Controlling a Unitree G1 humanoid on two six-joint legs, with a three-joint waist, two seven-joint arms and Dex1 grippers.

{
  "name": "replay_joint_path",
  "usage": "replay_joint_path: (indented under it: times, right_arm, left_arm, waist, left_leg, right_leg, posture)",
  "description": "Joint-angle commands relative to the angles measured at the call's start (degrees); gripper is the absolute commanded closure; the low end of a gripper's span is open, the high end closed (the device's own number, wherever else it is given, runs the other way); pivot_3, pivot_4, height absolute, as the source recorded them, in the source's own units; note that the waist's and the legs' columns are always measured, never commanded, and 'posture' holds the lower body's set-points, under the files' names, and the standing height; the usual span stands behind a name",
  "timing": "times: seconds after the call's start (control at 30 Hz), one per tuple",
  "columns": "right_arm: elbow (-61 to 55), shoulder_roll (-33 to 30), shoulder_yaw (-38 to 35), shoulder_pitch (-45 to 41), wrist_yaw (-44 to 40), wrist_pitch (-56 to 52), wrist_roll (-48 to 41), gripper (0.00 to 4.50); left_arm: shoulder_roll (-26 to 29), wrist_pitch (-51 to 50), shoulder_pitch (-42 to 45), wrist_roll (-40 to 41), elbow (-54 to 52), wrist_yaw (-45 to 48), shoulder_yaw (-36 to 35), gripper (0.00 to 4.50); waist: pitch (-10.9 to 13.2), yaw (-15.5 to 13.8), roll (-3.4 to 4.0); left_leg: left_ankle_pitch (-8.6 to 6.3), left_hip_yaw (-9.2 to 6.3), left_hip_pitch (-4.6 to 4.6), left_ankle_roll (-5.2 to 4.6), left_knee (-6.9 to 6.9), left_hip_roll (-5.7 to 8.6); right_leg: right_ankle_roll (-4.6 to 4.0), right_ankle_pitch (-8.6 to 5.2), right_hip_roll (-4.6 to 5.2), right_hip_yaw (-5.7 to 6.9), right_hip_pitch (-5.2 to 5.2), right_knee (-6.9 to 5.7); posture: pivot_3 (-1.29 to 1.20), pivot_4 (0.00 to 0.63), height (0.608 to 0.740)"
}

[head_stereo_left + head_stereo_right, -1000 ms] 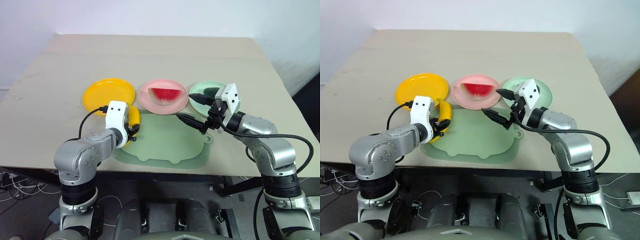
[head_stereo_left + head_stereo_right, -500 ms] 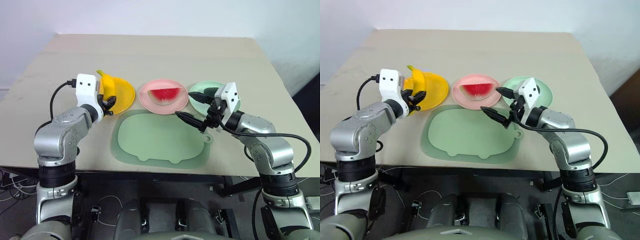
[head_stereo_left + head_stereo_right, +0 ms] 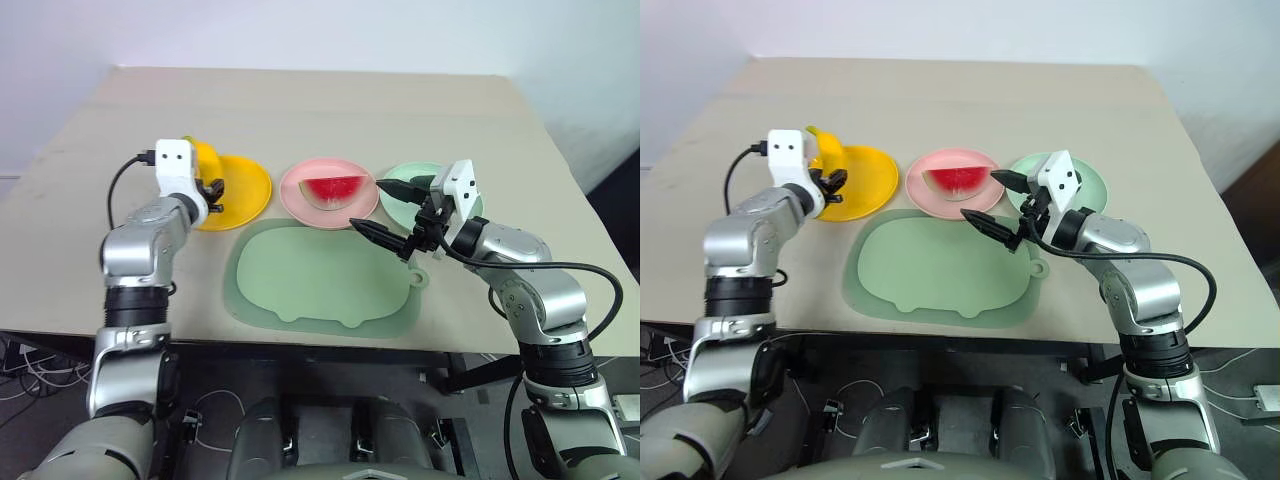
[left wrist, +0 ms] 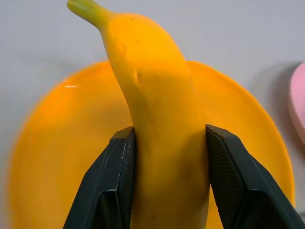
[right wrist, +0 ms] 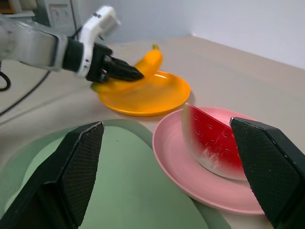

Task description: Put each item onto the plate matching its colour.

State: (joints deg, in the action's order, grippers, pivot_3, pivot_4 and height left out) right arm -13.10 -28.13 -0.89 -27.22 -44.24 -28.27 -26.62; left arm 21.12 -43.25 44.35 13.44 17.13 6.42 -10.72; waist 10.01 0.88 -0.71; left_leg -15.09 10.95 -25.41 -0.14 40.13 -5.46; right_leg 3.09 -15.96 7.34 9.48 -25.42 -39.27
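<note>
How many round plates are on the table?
3, all in a row behind the big green mat: the orange-yellow plate on the left, the pink plate in the middle, and the mint green plate on the right, partly hidden by the right hand.

beige table (image 3: 330, 110) with yellow plate (image 3: 245, 190), pink plate (image 3: 298, 200), green plate (image 3: 396, 203), mat (image 3: 320, 280)

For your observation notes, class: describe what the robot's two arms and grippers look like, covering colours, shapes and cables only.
Both arms are silver-grey metal with rounded joint housings and black bands. Each wrist carries a white boxy camera block with a black cable looping back along the arm. The left gripper and right gripper each have two black, wedge-shaped fingers with finely textured inner pads.
</note>
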Motion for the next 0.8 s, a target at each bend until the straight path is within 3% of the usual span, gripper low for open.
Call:
replay_joint_path:
  times: [0.03, 0.1, 0.13, 0.33, 0.5, 0.8]
  right_arm:
    - [-1.22, -0.65, -1.05, -1.04, -0.05, 0.43, -0.51, 0.0]
    - [-1.21, -0.7, -0.98, -1.1, 0.13, 0.31, -0.38, 0.0]
    - [-1.29, -0.74, -1.02, -1.06, 0.19, 0.27, -0.39, 0.0]
    - [-1.83, -0.77, -1.18, -0.7, 0.7, 0.07, -0.44, 0.0]
    - [-2.67, -0.72, -1.83, -0.32, 1.31, -0.26, -1.17, 0.0]
    - [-3.74, -0.74, -3.24, 1.32, 1.95, -0.82, -2.77, 0.0]
  left_arm:
    - [0.04, 2.85, 2.64, -1.09, 2.01, -0.27, -0.31, 2.69]
    - [0.05, 2.94, 3.31, -0.89, 4.19, -0.28, -0.88, 2.69]
    - [0.05, 2.92, 3.48, -0.77, 4.8, -0.36, -1.09, 1.97]
    - [0.34, 3.05, 3.62, -0.48, 4.98, 0.35, -1.23, 0.06]
    - [1.9, 4.11, -1.21, -0.1, -2.24, 5.52, 0.7, 0.02]
    - [8.02, 21.45, -22.64, 3.86, -22.28, 26.14, 1.75, 0.02]
  waist:
    - [0.01, 0.2, -0.01]
    - [0.0, 0.15, -0.01]
    - [0.0, 0.08, -0.01]
    - [0.01, -0.15, -0.01]
    - [0.01, -0.02, -0.01]
    - [0.01, -0.15, 0.0]
  left_leg:
    - [0.01, 0.0, 0.0, 0.02, -0.01, -0.01]
    - [0.02, 0.01, 0.0, 0.04, -0.01, -0.02]
    - [0.02, 0.01, 0.0, 0.04, -0.01, -0.02]
    - [0.02, 0.0, 0.0, 0.03, 0.01, -0.02]
    - [0.02, 0.0, 0.0, 0.03, 0.01, -0.02]
    - [0.02, 0.03, 0.02, 0.04, 0.0, -0.07]
  right_leg:
    - [0.0, 0.0, -0.02, 0.0, -0.01, 0.0]
    - [0.0, 0.0, -0.03, 0.0, -0.02, 0.0]
    - [0.0, 0.0, -0.03, 0.0, -0.01, 0.0]
    - [0.0, 0.0, -0.01, 0.0, 0.0, 0.0]
    - [0.0, 0.0, -0.02, 0.0, -0.01, -0.01]
    - [-0.02, 0.0, -0.01, -0.04, -0.02, 0.0]
  posture:
    - [0.0, 0.15, 0.695]
    - [0.0, 0.15, 0.695]
    - [0.0, 0.15, 0.695]
    - [0.0, 0.15, 0.695]
    - [0.0, 0.15, 0.695]
    - [0.0, 0.15, 0.695]
